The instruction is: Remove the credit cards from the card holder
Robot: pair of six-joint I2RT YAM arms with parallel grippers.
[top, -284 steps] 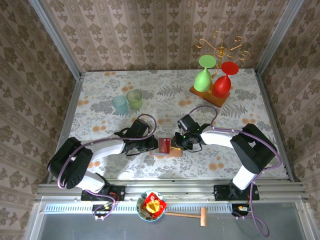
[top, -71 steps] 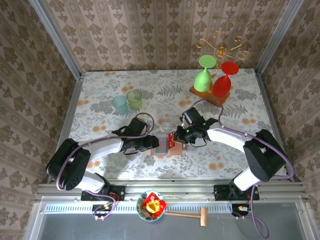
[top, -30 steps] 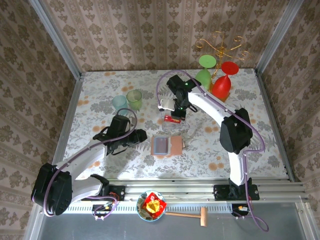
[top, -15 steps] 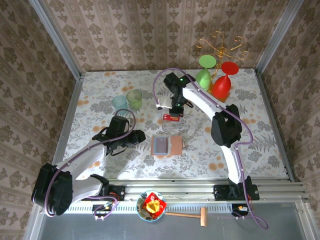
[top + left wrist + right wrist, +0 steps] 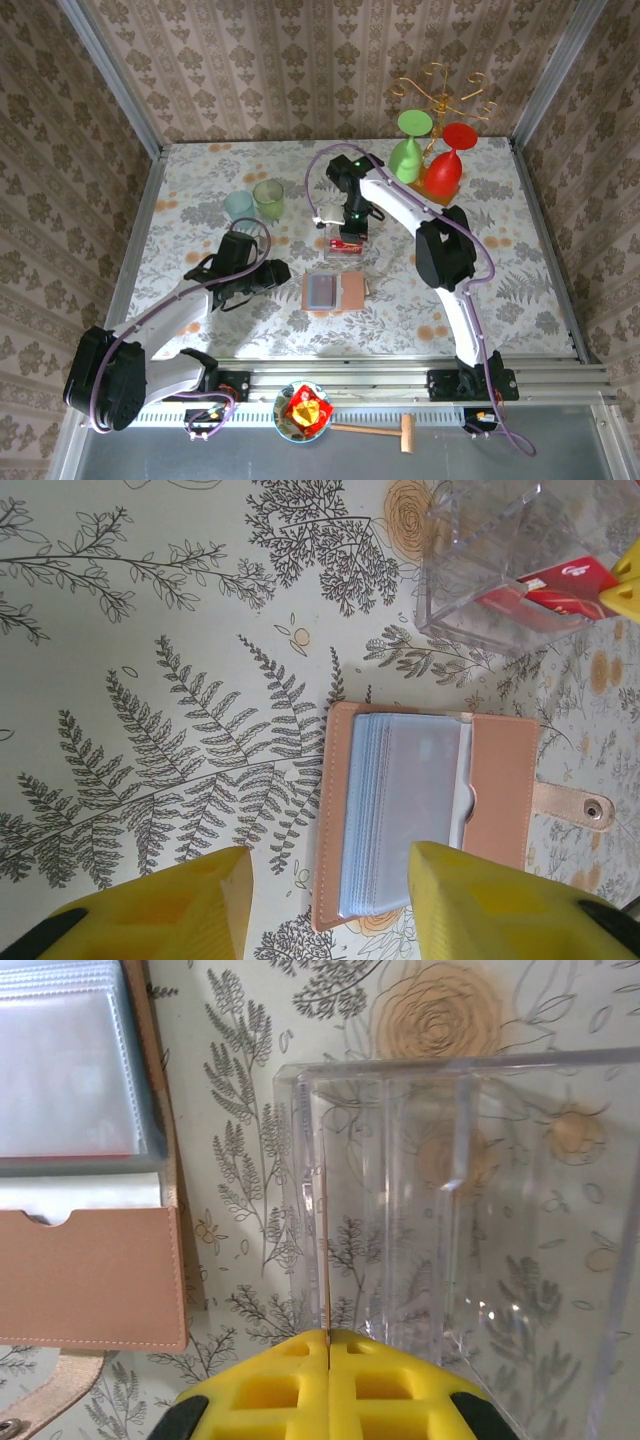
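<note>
My right hand, clamped on a thin red plastic card, could drop it outside the clear plastic box if tilted.

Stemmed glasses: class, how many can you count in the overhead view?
2. The green glass is on the left of the wooden stand; the red glass sits just right of it. None seems hidden.
</note>
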